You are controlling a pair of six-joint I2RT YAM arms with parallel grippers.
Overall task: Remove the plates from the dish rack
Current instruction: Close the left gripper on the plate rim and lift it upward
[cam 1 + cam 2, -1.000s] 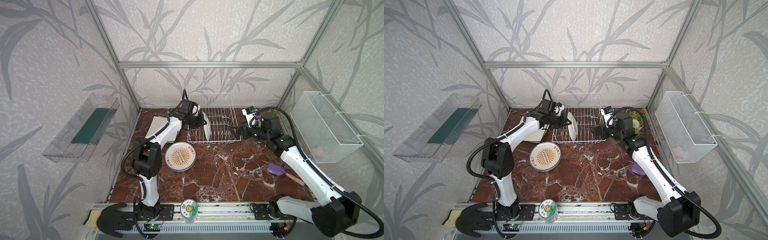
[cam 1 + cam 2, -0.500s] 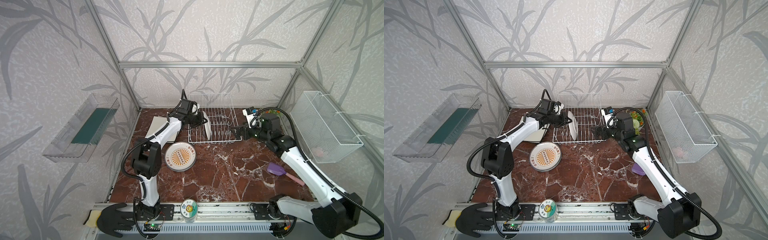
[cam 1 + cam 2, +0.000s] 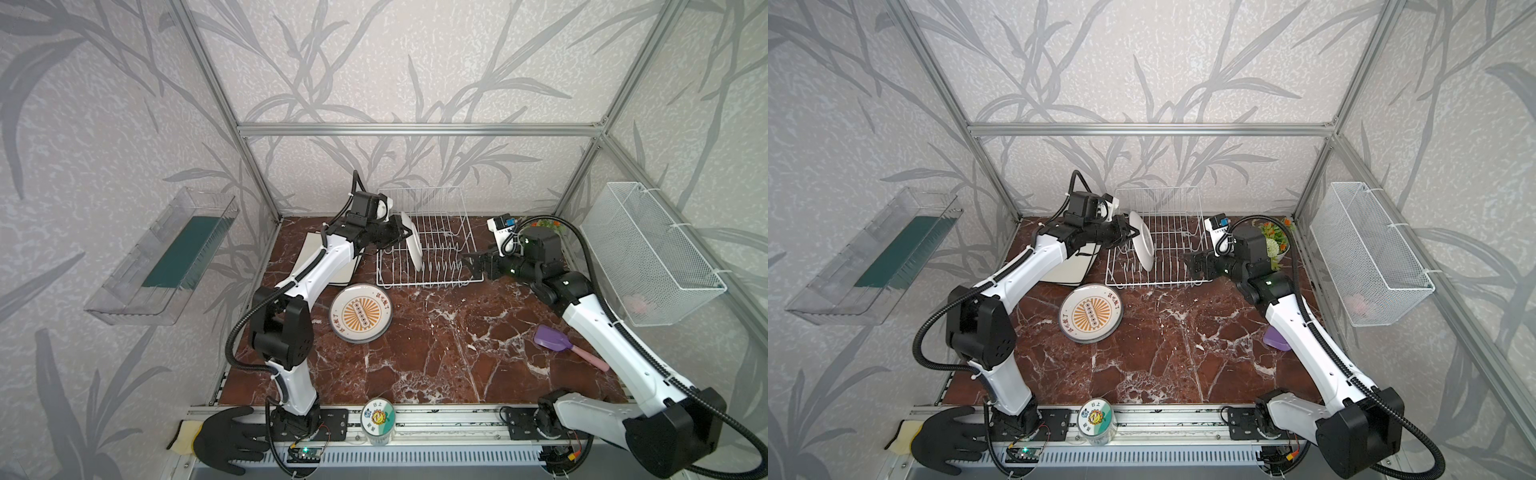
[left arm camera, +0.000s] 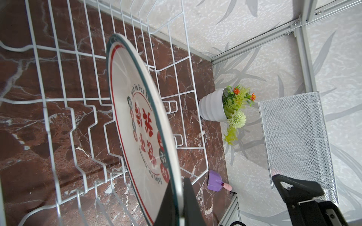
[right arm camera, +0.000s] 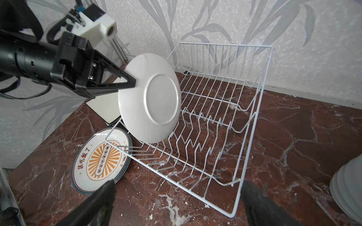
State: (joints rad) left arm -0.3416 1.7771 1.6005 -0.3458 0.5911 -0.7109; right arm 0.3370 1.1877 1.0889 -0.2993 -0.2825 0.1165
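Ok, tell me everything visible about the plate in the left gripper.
The plate is round and white, ceramic-looking, with a plain back and a raised foot ring. Its front carries a dark green rim line, a red ring and red-and-black characters. It stands on edge, tilted, at the left end of the dish rack, lower edge among the tines. The left gripper is shut on its rim. Whether it rests on the wires is unclear.

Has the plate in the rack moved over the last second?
Yes. The plate sits slightly higher in both top views against the dish rack, consistent with the left gripper lifting it.
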